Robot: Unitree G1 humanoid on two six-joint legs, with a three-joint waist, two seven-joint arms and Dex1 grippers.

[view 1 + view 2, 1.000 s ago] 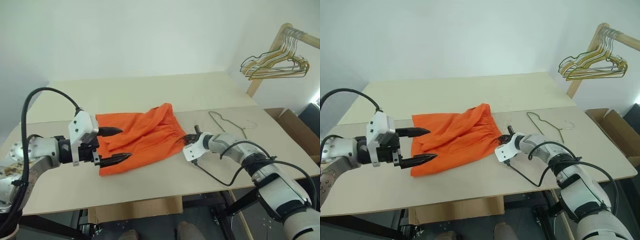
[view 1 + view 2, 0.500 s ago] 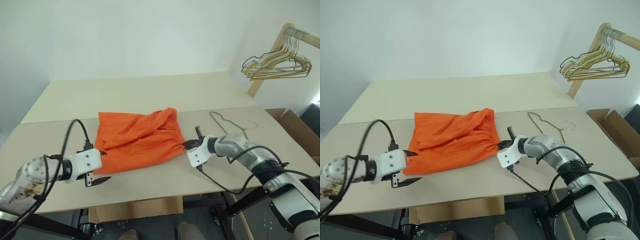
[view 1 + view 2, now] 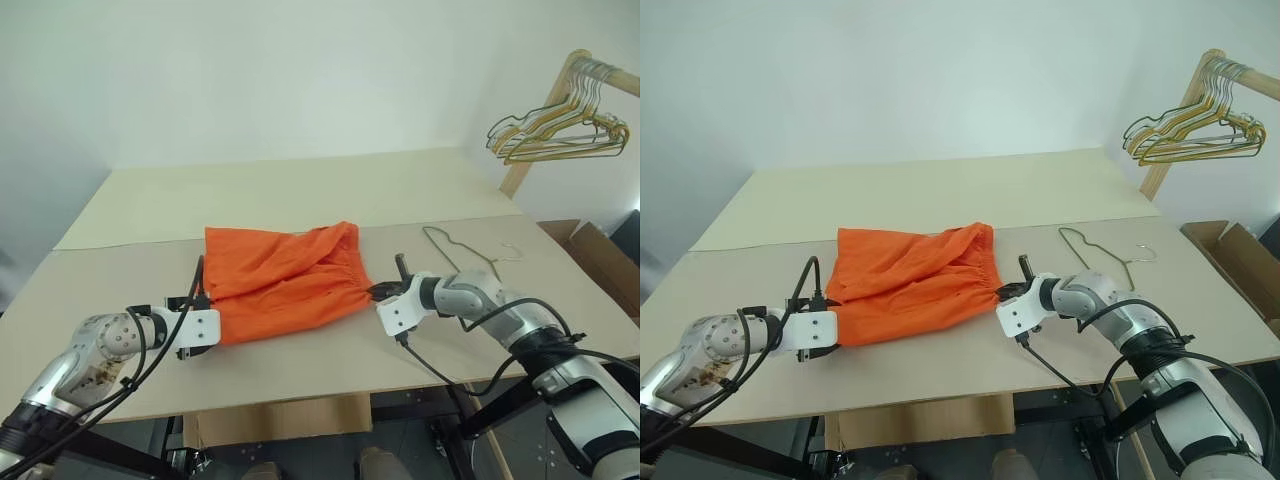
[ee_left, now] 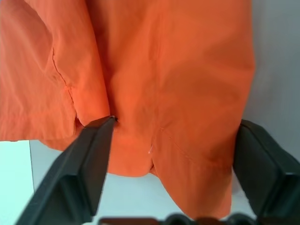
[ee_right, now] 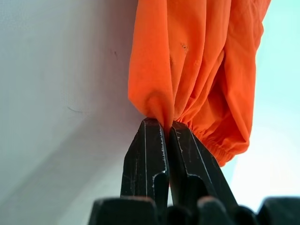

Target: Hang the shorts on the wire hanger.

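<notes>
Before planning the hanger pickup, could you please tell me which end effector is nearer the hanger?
Right. The right end effector pinches the shorts just beside the hanger; the left end effector sits at the shorts' far end.

Even, bright, diffuse light fills the head views with only faint soft shadows under the shorts [image 3: 285, 285] on the pale table [image 3: 300, 190], no glare, sharp focus throughout, while the wrist views render their near black fingers [image 4: 89, 164] slightly soft.
</notes>
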